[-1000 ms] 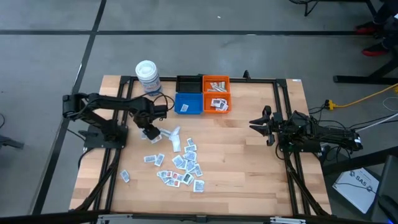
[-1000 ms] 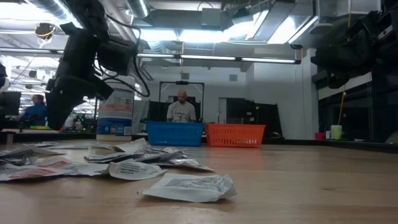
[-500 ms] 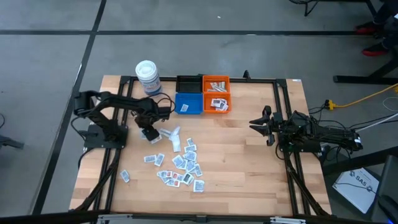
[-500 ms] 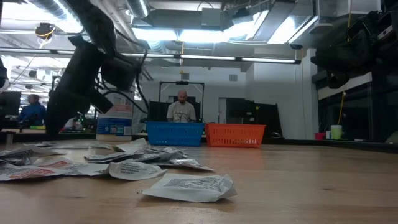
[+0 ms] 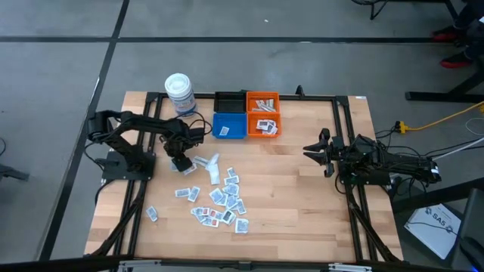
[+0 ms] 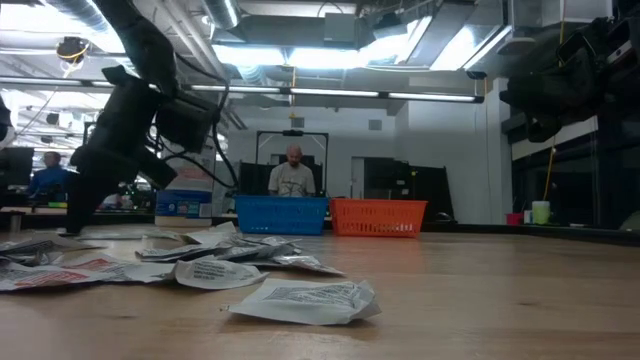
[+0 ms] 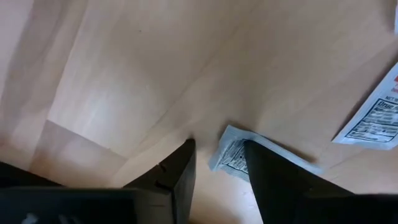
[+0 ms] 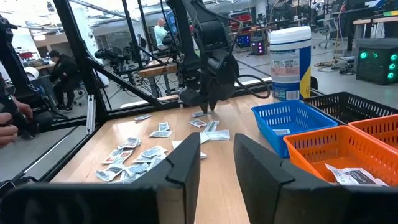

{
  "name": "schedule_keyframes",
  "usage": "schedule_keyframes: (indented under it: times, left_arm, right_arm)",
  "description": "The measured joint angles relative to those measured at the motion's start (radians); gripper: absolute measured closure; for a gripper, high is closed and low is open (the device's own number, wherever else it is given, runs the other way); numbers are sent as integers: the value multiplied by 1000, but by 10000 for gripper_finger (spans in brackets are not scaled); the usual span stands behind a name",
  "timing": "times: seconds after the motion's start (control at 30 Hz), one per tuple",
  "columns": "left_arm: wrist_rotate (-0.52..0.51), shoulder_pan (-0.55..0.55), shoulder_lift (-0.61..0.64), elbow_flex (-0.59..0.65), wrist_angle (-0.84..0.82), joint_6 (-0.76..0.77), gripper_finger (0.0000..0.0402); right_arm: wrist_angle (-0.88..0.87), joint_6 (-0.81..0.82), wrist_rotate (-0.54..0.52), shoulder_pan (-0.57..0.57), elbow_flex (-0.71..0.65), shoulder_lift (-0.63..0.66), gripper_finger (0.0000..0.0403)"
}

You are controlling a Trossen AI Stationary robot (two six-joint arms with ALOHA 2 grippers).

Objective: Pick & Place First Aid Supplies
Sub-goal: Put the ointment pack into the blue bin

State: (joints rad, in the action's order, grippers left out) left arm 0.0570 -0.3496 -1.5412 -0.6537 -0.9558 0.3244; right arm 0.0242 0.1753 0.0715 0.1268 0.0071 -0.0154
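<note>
Several small white sachets [image 5: 219, 196] lie scattered flat on the wooden table left of centre; they also show in the low view [image 6: 200, 265]. My left gripper [image 5: 179, 162] is open and points down at the far left edge of the scatter, its tips low by the table [image 6: 70, 228]. In the left wrist view the left gripper [image 7: 217, 158] straddles the corner of one sachet [image 7: 230, 152], which lies flat. My right gripper [image 5: 318, 151] waits open above the table's right side, seen also in its wrist view [image 8: 216, 162]. My left gripper comes from above, pointing down, with one finger [image 7: 264, 177] covering part of the small sachet's end [image 7: 233, 155] and the other finger on bare wood beside it. The sachet lies flat on the table. I cannot tell whether a finger touches it.
At the table's far edge stand a white lidded tub [image 5: 180, 92], a blue bin [image 5: 229, 125], a black bin [image 5: 229, 102] and two orange bins [image 5: 262, 113], some holding sachets. Bare wood stretches between the scatter and my right arm. People sit in the room beyond [image 6: 292, 175].
My left gripper has moved down to the table at the far left end of the scatter, drifting slightly toward the table's left edge. The sachets have stayed where they were, and my right arm has kept still.
</note>
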Motion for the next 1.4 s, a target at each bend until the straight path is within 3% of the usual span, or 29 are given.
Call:
schedule_keyframes:
  times: [0.17, 0.4, 0.67, 0.97, 1.23, 1.4]
  left_arm:
    - [-2, -4, 35, 10, 11, 12, 300]
    - [19, -8, 46, 10, 14, 13, 392]
    - [22, -8, 73, 13, 18, 28, 399]
    - [42, -4, 254, 13, 38, 134, 401]
    - [204, 8, 470, 12, 270, 44, 401]
    - [325, -6, 541, 11, 462, -22, 401]
  right_arm:
    - [0, 0, 0, 0, 0, 0, 303]
    - [0, 0, 0, 0, 0, 0, 303]
    - [0, 0, 0, 0, 0, 0, 303]
    - [0, 0, 0, 0, 0, 0, 303]
    - [0, 0, 0, 0, 0, 0, 303]
    - [0, 0, 0, 0, 0, 0, 303]
